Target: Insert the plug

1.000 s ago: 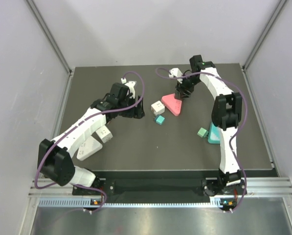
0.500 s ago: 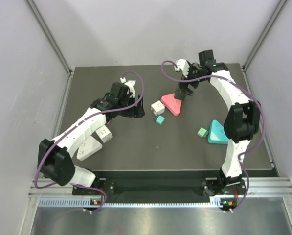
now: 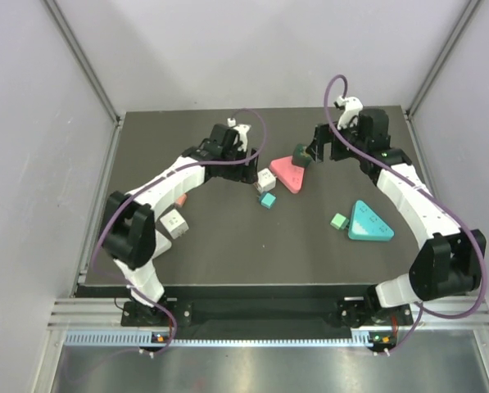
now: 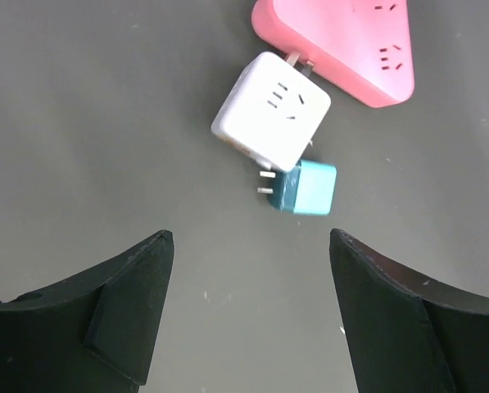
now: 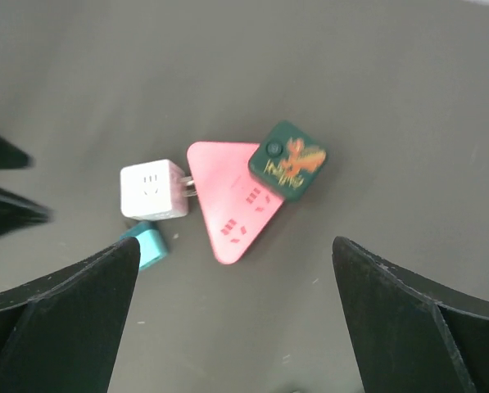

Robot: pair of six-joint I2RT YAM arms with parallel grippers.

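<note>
A pink triangular socket strip [image 3: 287, 173] lies at the table's far middle. A dark green square plug [image 3: 299, 153] sits on its far corner; I cannot tell whether it is seated. A white cube adapter [image 3: 265, 179] lies against its left edge, prongs toward it. A small teal plug [image 3: 267, 200] lies just in front, prongs bare. My left gripper [image 3: 244, 168] is open and empty beside the white cube [image 4: 270, 110]. My right gripper [image 3: 318, 152] is open and empty just right of the green plug [image 5: 287, 160]. The pink strip also shows in both wrist views [image 4: 342, 45] [image 5: 228, 213].
A teal triangular socket strip [image 3: 368, 223] lies at the right with a small green plug [image 3: 338, 220] beside it. A second white cube [image 3: 173, 221] and a reddish piece [image 3: 179, 201] lie at the left, under the left arm.
My left arm swung right and farther back, toward the white cube. My right arm pulled back to the right, off the pink strip, and the green plug now shows on its corner.
</note>
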